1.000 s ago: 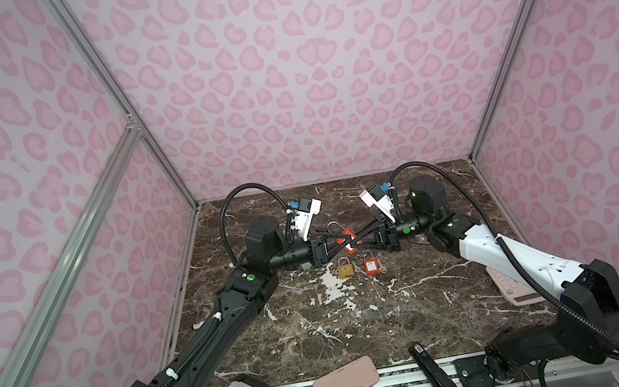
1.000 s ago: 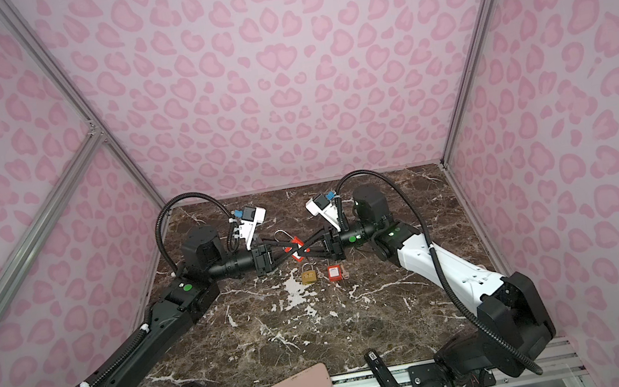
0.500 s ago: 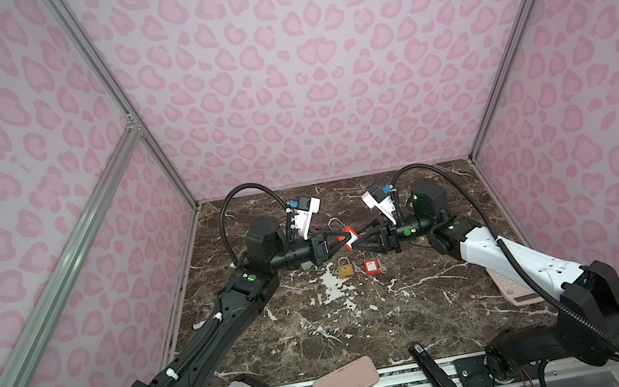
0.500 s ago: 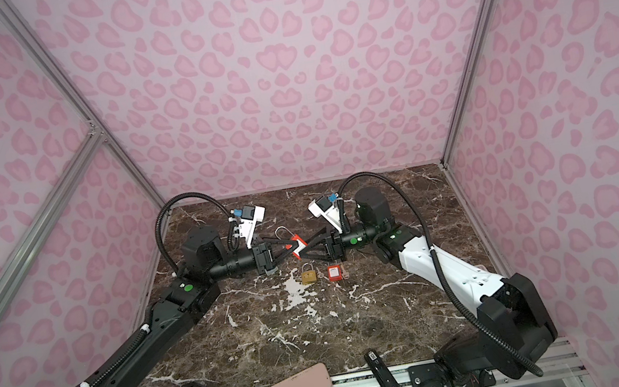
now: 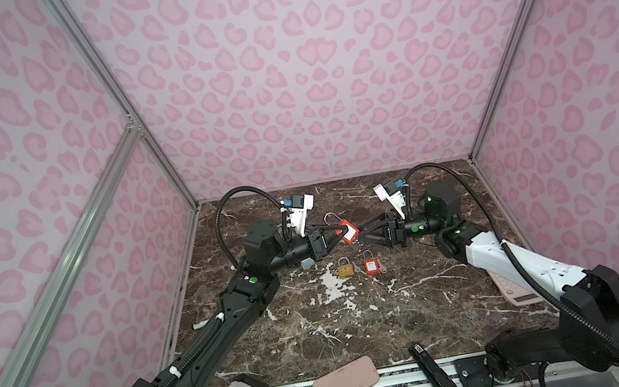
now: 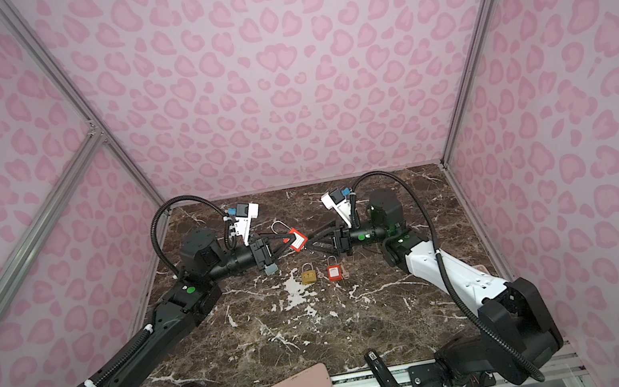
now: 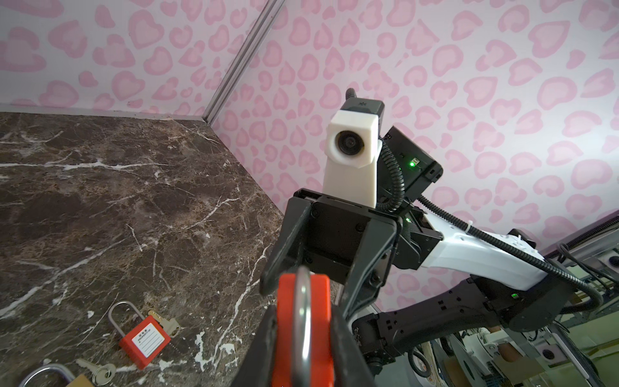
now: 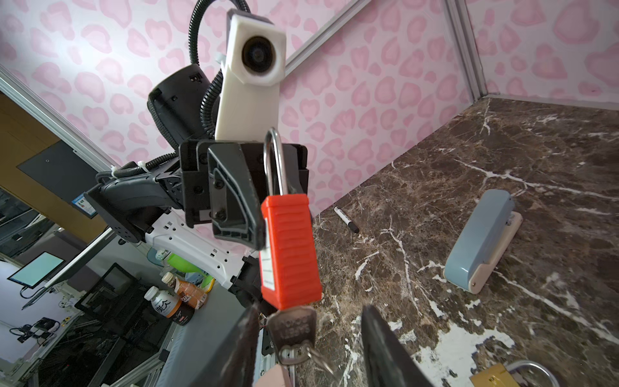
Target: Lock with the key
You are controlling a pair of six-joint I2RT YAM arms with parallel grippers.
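A red padlock (image 5: 349, 233) (image 6: 296, 240) (image 8: 288, 248) with a silver shackle hangs in the air above the back middle of the marble table (image 5: 361, 321). My left gripper (image 5: 341, 232) (image 7: 303, 315) is shut on the padlock's (image 7: 284, 335) body. A silver key (image 8: 292, 326) sticks out of the lock's underside, with a ring on its head. My right gripper (image 5: 362, 234) (image 8: 310, 348) is open. Its fingers (image 8: 241, 348) stand on both sides of the key head without touching it.
On the table below lie a brass padlock (image 5: 346, 269) and a second red padlock (image 5: 371, 265), each with a key beside it. A blue stapler (image 8: 482, 241), a marker (image 8: 346, 219), a pink calculator (image 5: 519, 292), a pink case (image 5: 345, 382) and a black stapler (image 5: 433, 373) lie around.
My right gripper has opened and let go of the key, which stays in the lock. The left gripper still holds the padlock but has moved it a little up and back.
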